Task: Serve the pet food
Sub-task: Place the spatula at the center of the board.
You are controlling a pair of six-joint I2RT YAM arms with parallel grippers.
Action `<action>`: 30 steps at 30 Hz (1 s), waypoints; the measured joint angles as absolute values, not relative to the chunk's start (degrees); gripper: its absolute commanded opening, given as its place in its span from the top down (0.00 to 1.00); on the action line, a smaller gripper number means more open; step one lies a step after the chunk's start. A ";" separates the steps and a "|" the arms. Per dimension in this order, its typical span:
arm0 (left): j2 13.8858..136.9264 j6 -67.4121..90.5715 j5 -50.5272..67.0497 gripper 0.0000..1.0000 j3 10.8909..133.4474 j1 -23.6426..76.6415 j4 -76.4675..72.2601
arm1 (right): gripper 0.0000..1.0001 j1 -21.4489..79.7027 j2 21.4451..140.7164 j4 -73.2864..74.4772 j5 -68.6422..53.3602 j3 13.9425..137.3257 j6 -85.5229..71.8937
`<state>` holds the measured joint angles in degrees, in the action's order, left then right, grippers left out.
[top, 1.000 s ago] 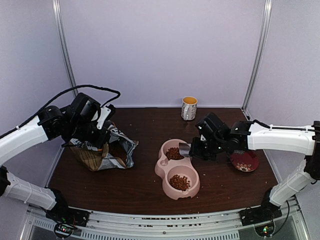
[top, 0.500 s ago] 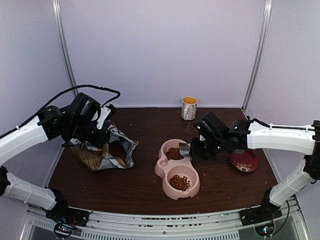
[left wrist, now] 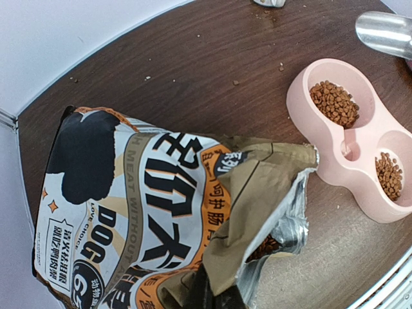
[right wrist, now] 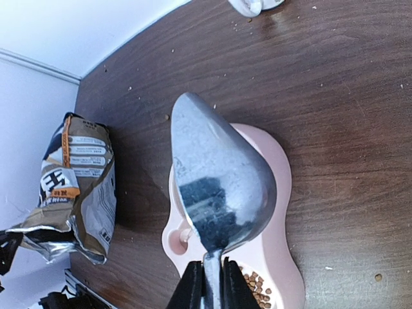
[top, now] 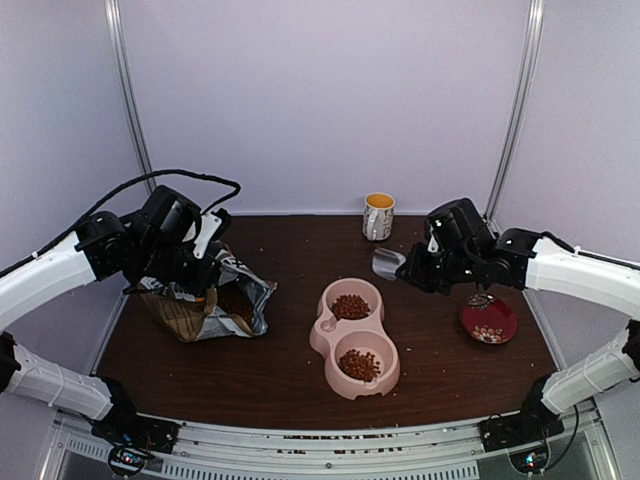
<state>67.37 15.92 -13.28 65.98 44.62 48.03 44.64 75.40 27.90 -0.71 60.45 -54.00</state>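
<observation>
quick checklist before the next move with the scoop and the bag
1. Handle of scoop clamped in right jaws: ok.
2. The scoop lifted clear of the pink double bowl: ok.
3. The scoop emptied: cannot tell, its inside is not visible.
4. Some pet food in both bowl compartments: ok.
5. Mouth of bag open, top gripped by left jaws: ok.
6. The table free of stray bits: not ok, crumbs scattered.

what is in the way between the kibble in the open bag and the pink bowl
Nothing visible. Between the bag mouth, where kibble shows, and the pink bowl lies only bare table with stray crumbs. The scoop in the right tool hangs beyond the bowl's far side, clear of that gap.
</observation>
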 measured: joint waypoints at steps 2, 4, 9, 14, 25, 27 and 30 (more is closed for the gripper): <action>67.37 15.92 -13.26 1.00 65.98 44.62 48.03 | 1.00 42.39 74.04 25.56 -1.43 58.22 -54.33; 67.35 15.92 -13.28 1.00 65.98 44.62 48.03 | 1.00 39.66 73.32 23.40 -1.78 55.55 -54.72; 67.13 15.92 -13.32 1.00 65.98 44.62 48.03 | 1.00 34.06 73.67 18.61 -2.15 49.93 -56.86; 67.00 15.92 -13.34 1.00 65.98 44.62 48.05 | 1.00 30.52 77.56 13.45 -2.59 46.98 -57.65; 66.96 15.92 -13.63 1.00 65.98 44.62 48.05 | 0.91 27.86 85.97 0.97 -6.83 42.87 -57.67; 66.96 15.92 -13.76 1.00 65.98 44.62 48.03 | 0.83 27.86 86.11 -0.73 -7.27 42.04 -57.67; 66.96 15.92 -13.80 1.00 65.98 44.62 48.03 | 0.76 27.86 86.28 -2.11 -8.14 40.27 -58.13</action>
<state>66.96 15.92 -13.80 65.98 44.62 48.03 27.86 86.28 -2.11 -8.14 40.27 -58.13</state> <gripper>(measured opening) 0.021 0.187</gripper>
